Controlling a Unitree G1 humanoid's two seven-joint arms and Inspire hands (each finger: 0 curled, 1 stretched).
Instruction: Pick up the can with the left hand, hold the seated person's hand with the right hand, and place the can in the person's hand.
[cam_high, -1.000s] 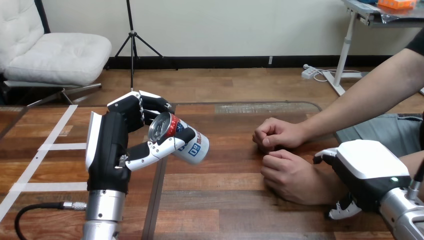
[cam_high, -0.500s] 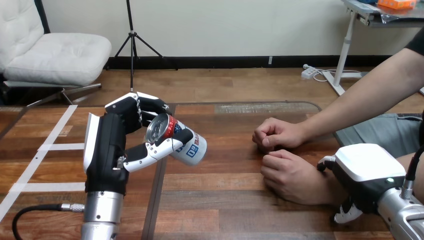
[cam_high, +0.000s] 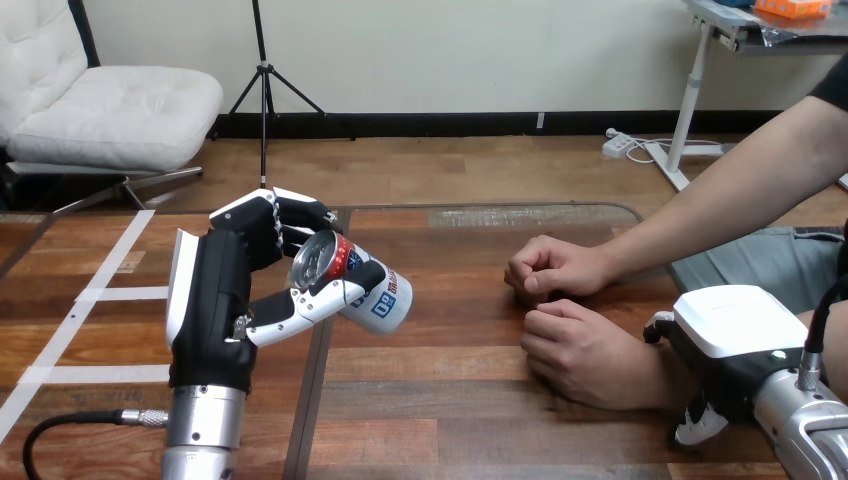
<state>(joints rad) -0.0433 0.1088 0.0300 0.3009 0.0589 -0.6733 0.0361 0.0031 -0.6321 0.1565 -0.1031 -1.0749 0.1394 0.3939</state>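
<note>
The can (cam_high: 365, 285), white with a red band, hung tilted above the table (cam_high: 450, 400), clasped by the curled fingers of the left hand (cam_high: 210, 300), seemingly readied for handover. Toward its four o'clock lay the person's nearer hand (cam_high: 578, 352), fisted. The right hand (cam_high: 735, 340) sat beside that wrist, grasp unclear.

bright, even indoor light
pale sheen on the far table (cam_high: 480, 235); the can (cam_high: 350, 262) glints; soft shadow under the person's nearer hand (cam_high: 575, 350).
</note>
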